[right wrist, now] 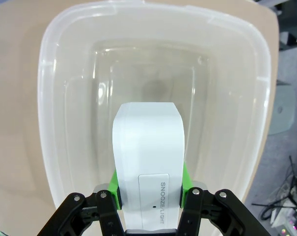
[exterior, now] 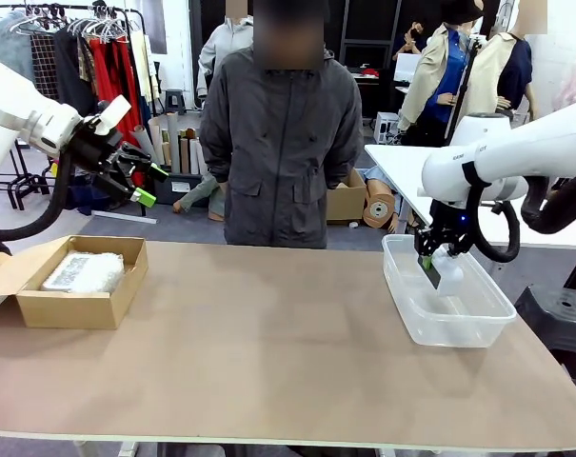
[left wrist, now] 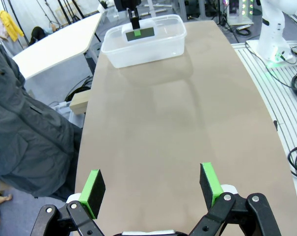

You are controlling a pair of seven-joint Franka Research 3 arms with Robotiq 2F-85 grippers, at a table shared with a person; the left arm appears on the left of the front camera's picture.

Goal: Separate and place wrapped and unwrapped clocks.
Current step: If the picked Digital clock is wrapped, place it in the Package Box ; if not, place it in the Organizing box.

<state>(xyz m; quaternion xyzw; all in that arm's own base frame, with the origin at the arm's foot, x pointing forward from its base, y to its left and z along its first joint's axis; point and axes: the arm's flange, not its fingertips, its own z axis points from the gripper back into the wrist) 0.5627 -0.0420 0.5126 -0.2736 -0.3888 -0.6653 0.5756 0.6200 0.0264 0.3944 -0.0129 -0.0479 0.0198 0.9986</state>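
The right claw [right wrist: 150, 189] pinches the unwrapped clock [right wrist: 148, 157] above the clear plastic tub [right wrist: 55, 123]. Lower it until it nears the tub floor, then release. The left claw [left wrist: 153, 189] is spread. A wrapped clock lies in the cardboard box [exterior: 73, 307].

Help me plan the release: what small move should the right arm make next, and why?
Probably lower a little, then open. The right gripper is shut on the bare clock, held above the floor of the clear tub, inside its walls. Nothing else lies in the tub. The wrapped clock is in the cardboard box, and the left gripper hangs open, well clear.
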